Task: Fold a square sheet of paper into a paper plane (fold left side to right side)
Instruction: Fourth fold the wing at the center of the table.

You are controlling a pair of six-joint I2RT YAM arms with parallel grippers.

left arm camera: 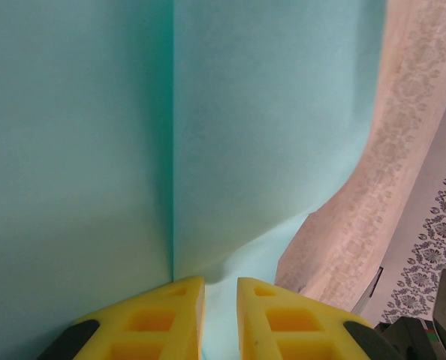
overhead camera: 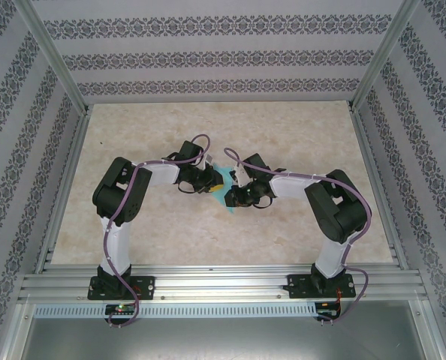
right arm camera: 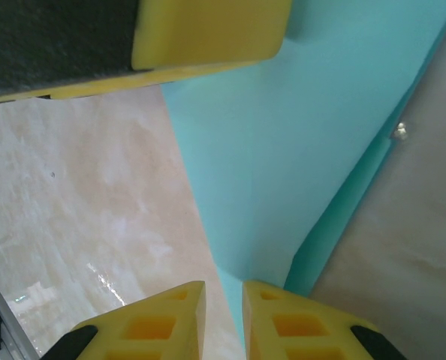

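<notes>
Counted 1 sheet of paper (overhead camera: 224, 193), light turquoise, at mid tabletop (overhead camera: 208, 127), between the 2 arms. Found left gripper (left arm camera: 221, 289) nearly closed, resting on the sheet just beside 1 straight crease. Found right gripper (right arm camera: 223, 289) likewise nearly closed, poised at a corner where 2 layers overlap. From the right wrist, 1 yellow finger (right arm camera: 208, 30), likely the left gripper's, seen at the sheet's far side. Cannot tell from above whether flat or lifted; from the left wrist, bowed along 1 edge.

Judged step: later folding, left side toward right, with the sheet already close to a dart shape. Next move, likely: carry the left side across to meet the opposite edge, keep corners square, then press along the fold. Risk of skew or slip with paper this thin.

Tally: 1 sheet, 1 crease, 2 grippers, 2 arms.
</notes>
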